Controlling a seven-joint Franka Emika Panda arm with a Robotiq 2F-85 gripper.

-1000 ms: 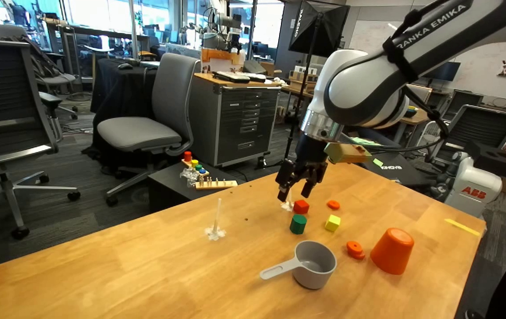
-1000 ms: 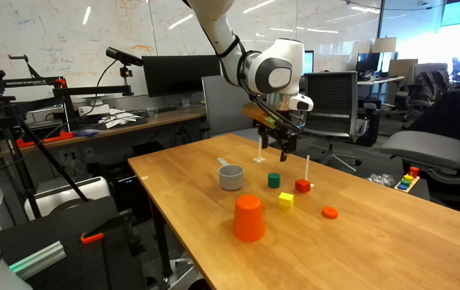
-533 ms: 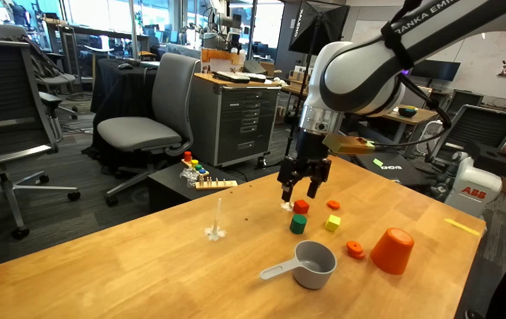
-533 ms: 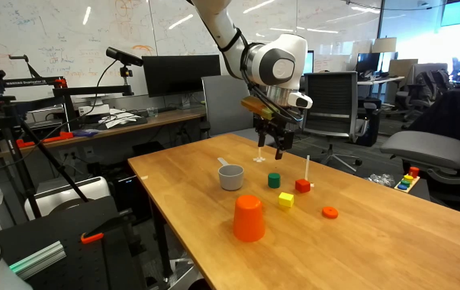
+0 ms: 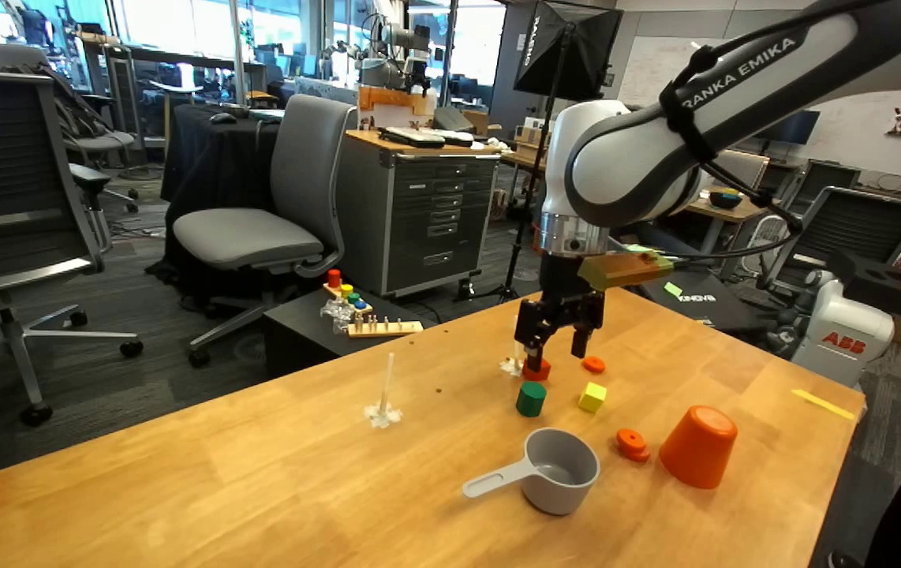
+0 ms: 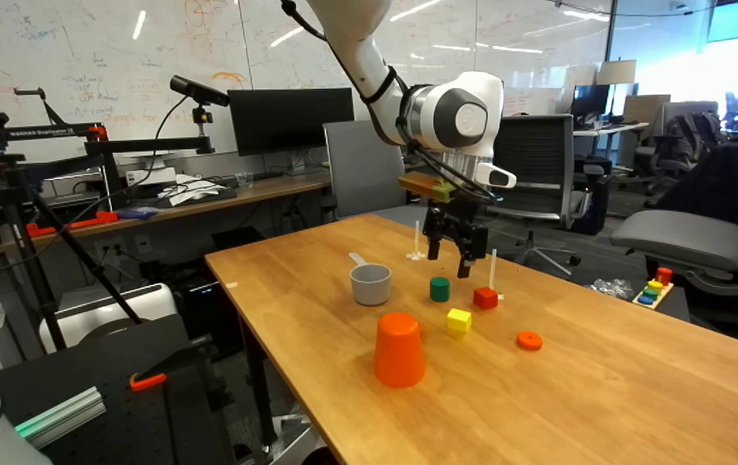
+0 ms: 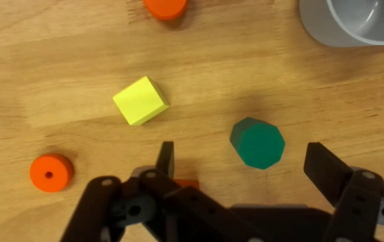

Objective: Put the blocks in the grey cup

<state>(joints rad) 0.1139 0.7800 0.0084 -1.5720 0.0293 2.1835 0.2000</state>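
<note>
In both exterior views, the bright background windows [image 5: 182, 28] are washing out to near white. In an exterior view, white streaks of glare are crossing the whiteboard [image 6: 162, 64]; the wooden surface [image 5: 261, 473] is carrying a pale sheen. In the wrist view, soft shadows are falling beside the green block [image 7: 262, 146] and the grey cup [image 7: 316, 27], a glint is showing inside the cup, and the pincer [image 7: 240, 144] is looking dark and slightly out of focus.
</note>
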